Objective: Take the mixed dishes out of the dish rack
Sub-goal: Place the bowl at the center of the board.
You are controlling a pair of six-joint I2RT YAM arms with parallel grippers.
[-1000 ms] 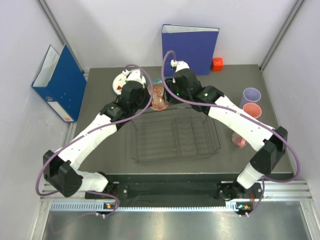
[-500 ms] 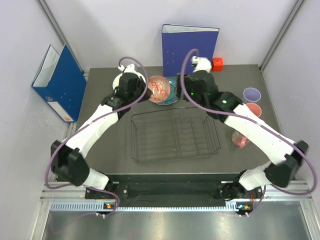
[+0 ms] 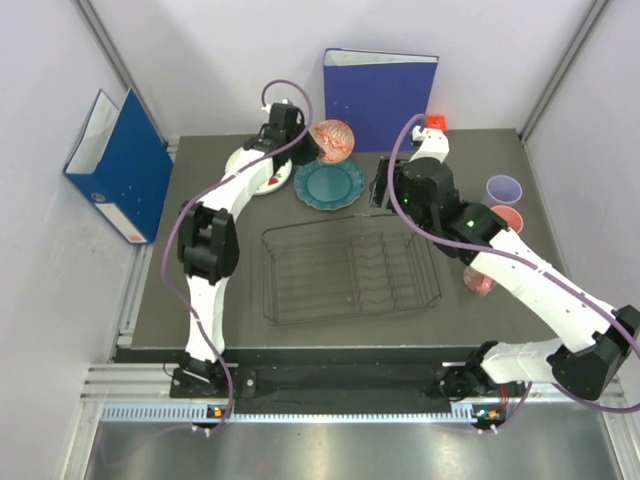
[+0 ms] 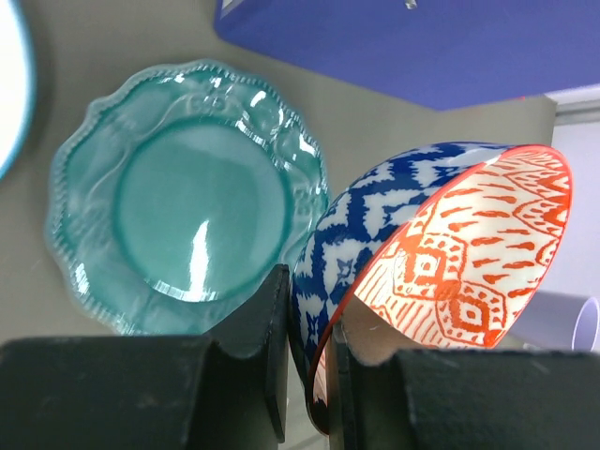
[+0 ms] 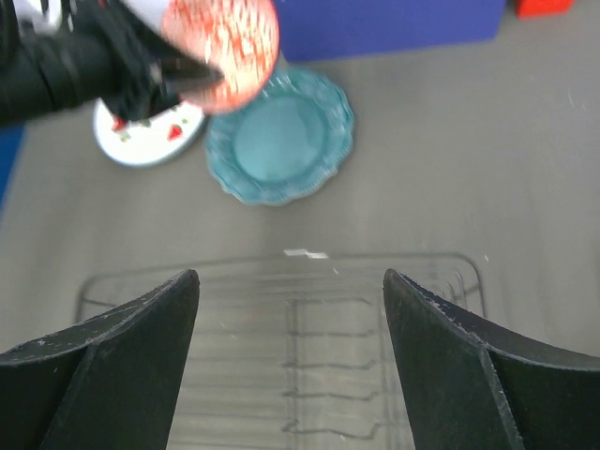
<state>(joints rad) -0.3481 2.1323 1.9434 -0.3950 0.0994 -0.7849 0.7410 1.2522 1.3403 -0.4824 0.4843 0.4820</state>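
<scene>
Left gripper [image 4: 309,323] pinches the bowl [image 4: 431,253] by its rim, tipped on edge, mouth toward the rack [image 3: 352,272]; right gripper [image 5: 291,281] hangs spread wide near its far edge.

Blue binder [image 3: 380,100] at back, red cube [image 3: 434,125] beside; another binder [image 3: 122,172] left.

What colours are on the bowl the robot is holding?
The patterned bowl is blue-and-white zigzag outside, with orange-red diamonds inside. It is clearest in the left wrist view.
</scene>
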